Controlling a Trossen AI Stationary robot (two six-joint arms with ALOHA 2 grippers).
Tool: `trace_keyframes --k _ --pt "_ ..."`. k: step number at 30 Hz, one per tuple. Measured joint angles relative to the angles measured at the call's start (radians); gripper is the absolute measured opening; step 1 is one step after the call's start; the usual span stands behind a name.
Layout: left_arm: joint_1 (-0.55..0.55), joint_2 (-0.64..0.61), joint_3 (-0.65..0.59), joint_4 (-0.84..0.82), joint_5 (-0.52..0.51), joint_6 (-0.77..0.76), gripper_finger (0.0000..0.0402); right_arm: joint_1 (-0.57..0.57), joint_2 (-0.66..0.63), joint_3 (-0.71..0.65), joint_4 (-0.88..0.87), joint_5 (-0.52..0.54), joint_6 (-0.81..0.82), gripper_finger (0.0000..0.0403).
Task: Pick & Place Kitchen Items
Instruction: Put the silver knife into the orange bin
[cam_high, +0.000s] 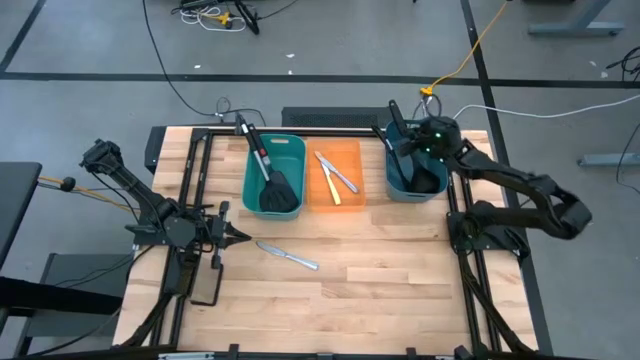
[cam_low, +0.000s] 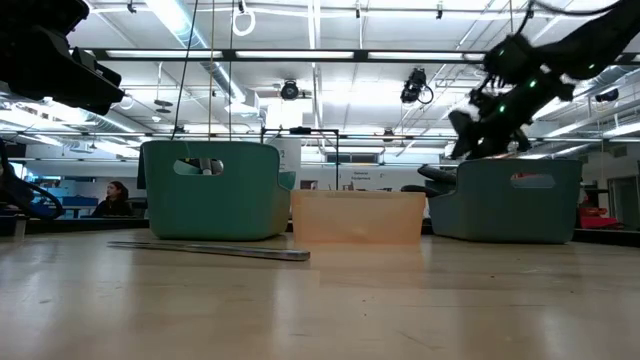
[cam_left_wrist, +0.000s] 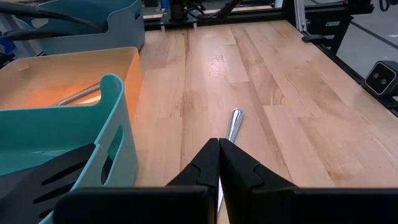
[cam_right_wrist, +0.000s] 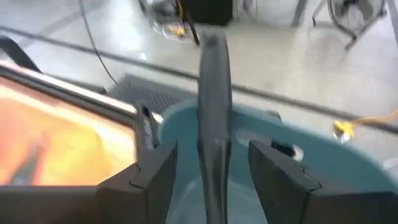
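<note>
Three bins stand in a row at the wooden table's (cam_high: 380, 270) far side; left teal bin (cam_high: 290, 152) holds a black slotted spatula (cam_high: 281, 195), matte, flat-bladed, handle sticking out past the rim; orange bin (cam_high: 352, 150), translucent, holds a slim pale-yellow knife (cam_high: 327, 177) and a small silver knife (cam_high: 343, 179), crossed; right teal bin (cam_high: 392, 178) holds dark long-handled utensils (cam_high: 402, 152), one handle upright between the spread fingers of the right gripper (cam_right_wrist: 211, 163), just above the bin; second silver knife (cam_high: 288, 256), glossy metal, lies bare on the boards; left gripper (cam_high: 237, 236), fingers pressed together, empty, hovers above, near its blade end.
</note>
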Motion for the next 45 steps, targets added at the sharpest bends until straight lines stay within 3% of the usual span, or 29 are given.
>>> trace_keyframes --k 3,12,16,23,30,36,40,45 --pt "0.000 0.000 0.000 0.000 0.000 0.000 0.0011 0.009 -0.121 0.000 -0.002 -0.028 0.002 0.0206" --pt "0.000 0.000 0.000 0.000 0.000 0.000 0.0012 0.051 -0.514 0.012 0.047 -0.291 -0.034 0.0175" --pt "0.000 0.000 0.000 0.000 -0.001 0.003 0.0012 0.069 -0.605 0.044 0.005 -0.377 -0.033 0.0131" --pt "0.000 0.000 0.000 0.000 -0.002 0.003 0.0011 0.153 -0.714 0.071 -0.002 -0.609 -0.036 0.0012" --pt "0.000 0.000 0.000 0.000 -0.001 0.001 0.0012 0.208 -0.874 0.071 -0.203 -0.616 -0.156 0.0007" --pt "0.000 0.000 0.000 0.006 -0.005 0.000 0.0011 0.226 -0.962 0.058 -0.417 -0.705 -0.201 0.0004" --pt "0.000 0.000 0.000 0.010 -0.025 0.000 0.0012 0.242 -0.987 -0.027 -0.396 -0.722 -0.151 0.0002" --pt "0.000 0.000 0.000 0.010 -0.035 -0.015 0.0011 0.292 -1.009 -0.197 -0.205 -0.750 -0.096 0.0002"
